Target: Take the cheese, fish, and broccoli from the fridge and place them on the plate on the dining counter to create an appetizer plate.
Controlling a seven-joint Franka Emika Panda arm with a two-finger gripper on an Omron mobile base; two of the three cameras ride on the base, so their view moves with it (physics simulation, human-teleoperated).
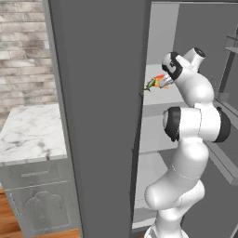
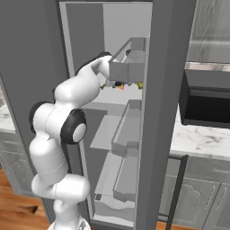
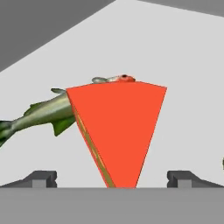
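Note:
The fridge stands open and my arm reaches onto an upper shelf. The cheese, an orange-red wedge, sits on that shelf with its narrow end pointing between my two fingertips. My gripper is open, with the jaws wide on either side of the wedge and touching nothing. The fish lies just behind the cheese, its tail stretching left. A small yellow-green clump, the broccoli, rests on the same shelf. The plate and the dining counter are out of view.
Grey door bins hang close beside my hand on the fridge door. A black microwave sits on a marble wall counter to the right. Another marble-topped cabinet stands to the left against a brick wall.

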